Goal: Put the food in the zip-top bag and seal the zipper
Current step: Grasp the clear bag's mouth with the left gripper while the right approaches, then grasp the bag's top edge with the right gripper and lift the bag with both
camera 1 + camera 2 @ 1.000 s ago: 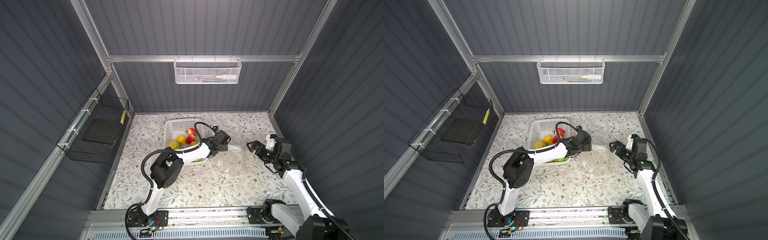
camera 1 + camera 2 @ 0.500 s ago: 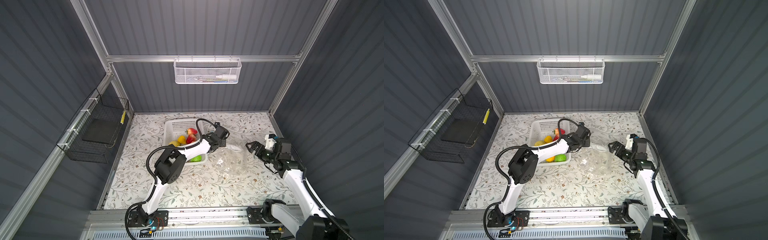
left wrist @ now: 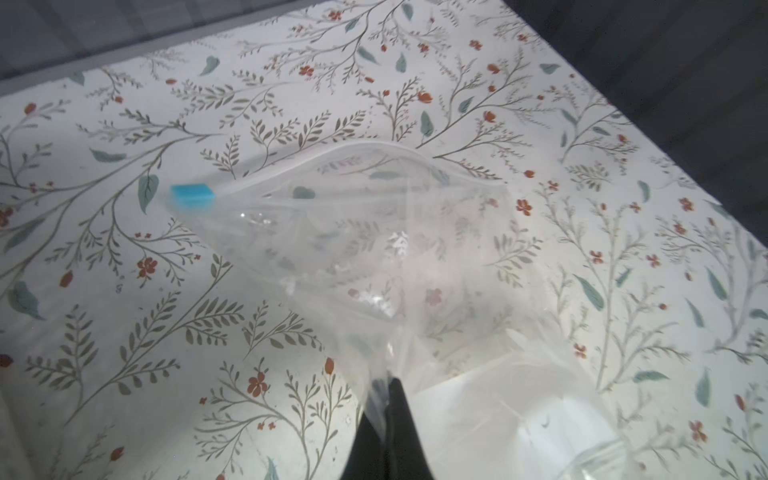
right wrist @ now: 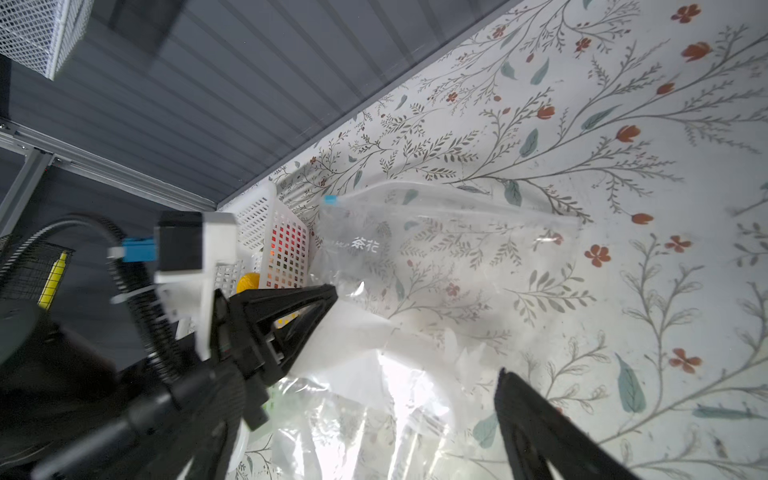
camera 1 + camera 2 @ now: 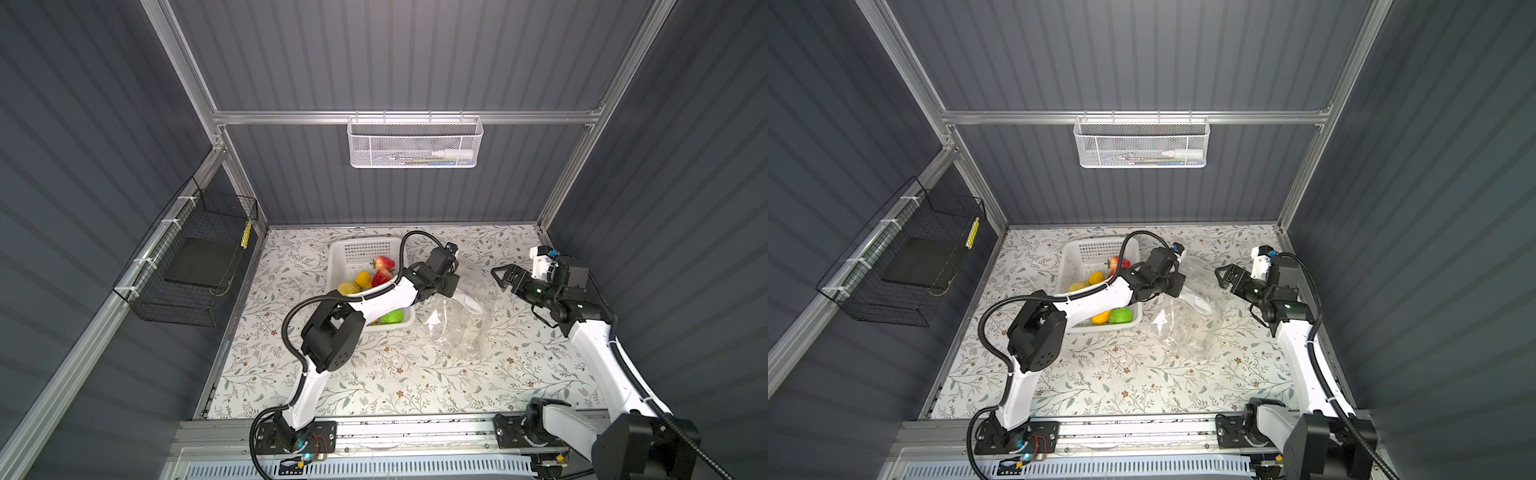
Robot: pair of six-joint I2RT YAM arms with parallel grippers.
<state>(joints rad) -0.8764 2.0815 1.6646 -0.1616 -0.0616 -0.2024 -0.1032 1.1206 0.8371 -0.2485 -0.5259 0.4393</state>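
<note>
The zip-top bag (image 5: 461, 320) lies on the flower-printed table cover (image 5: 395, 374) just beside the white perforated basket (image 5: 361, 245). It is a crinkly, clear pouch whose film wrinkles and catches the light in both top views. The left gripper (image 3: 390, 386) is clenched on a fold of that film, its black fingers pressed together with the plastic drawn up between them. The zipper (image 3: 374, 145) runs as a thin clear strip along the mouth, bowed so the mouth gapes, and a small light-blue slider (image 3: 192, 195) sits at one end. A smooth white label patch (image 3: 498, 411) shows through the film near the pinch. In the right wrist view, two white Chinese characters (image 4: 365, 246) are printed on the bag (they look like 茶花, though smaller print beside them is too faint to read). The food (image 5: 374, 274) is all in the basket: glossy red strawberries, yellow lemons and a round green fruit (image 5: 392, 318). The right gripper (image 5: 498, 278) hangs spread wide near the bag, apart from it and holding nothing.
</note>
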